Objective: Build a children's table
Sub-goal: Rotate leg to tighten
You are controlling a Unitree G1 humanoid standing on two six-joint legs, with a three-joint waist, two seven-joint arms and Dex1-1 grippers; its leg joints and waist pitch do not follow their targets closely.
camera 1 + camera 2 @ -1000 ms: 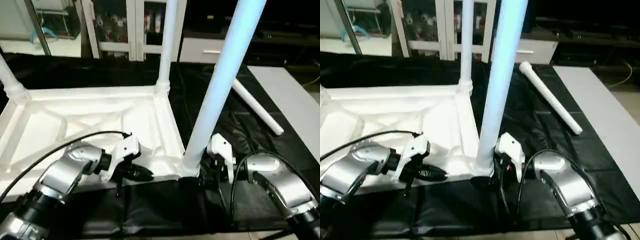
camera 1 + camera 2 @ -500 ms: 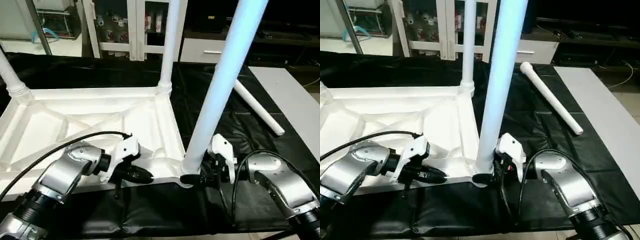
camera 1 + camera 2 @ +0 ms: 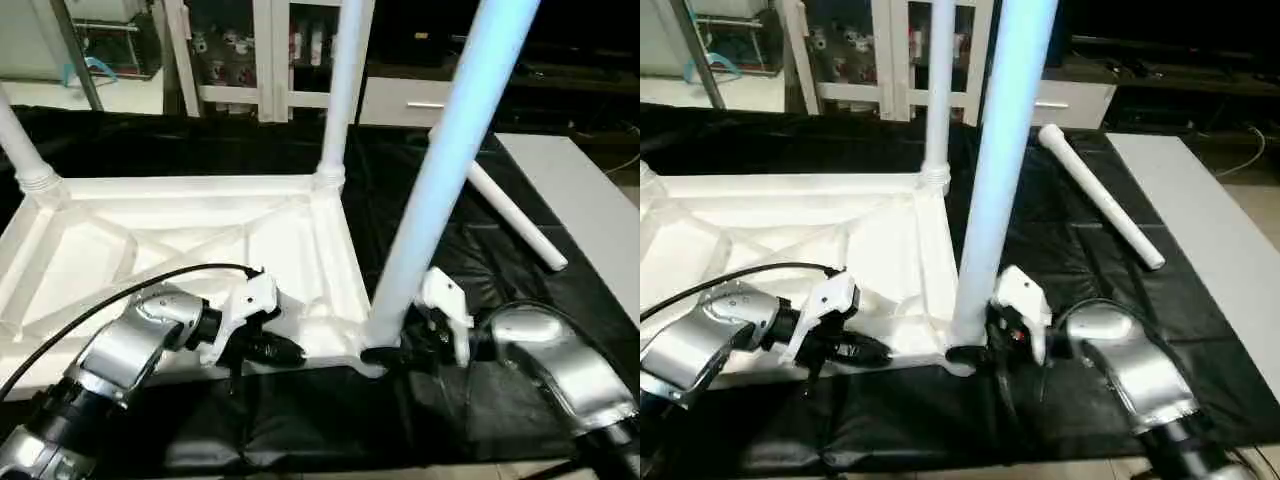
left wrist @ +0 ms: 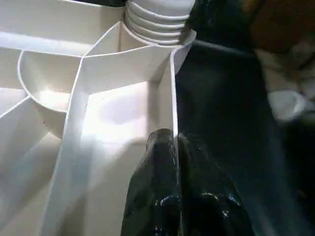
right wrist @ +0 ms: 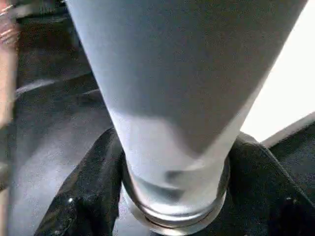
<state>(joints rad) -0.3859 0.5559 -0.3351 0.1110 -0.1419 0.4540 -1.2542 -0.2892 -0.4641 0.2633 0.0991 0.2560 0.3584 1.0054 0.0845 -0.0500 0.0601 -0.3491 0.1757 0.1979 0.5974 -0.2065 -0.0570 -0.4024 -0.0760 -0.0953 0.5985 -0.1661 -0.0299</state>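
Black cloth (image 3: pixel 300 440) spread under upturned tabletop (image 3: pixel 180 240), near leg (image 3: pixel 440 180) clasped at its base by right gripper (image 5: pixel 172 196), left gripper (image 4: pixel 174 162) pressed closed on top's rim, spare leg (image 3: pixel 1100 195) laid aside

Tabletop (image 3: pixel 180 240) and leg (image 3: pixel 515 222) on black sheet (image 3: pixel 420 190)

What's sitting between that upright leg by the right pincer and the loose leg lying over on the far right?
Only bare black cloth, seen in the right eye view, separates the upright leg from the loose leg.

Upright legs (image 3: pixel 440 170) block the tabletop's (image 3: pixel 150 240) corners; black cloth (image 3: pixel 470 250) beside lies open.
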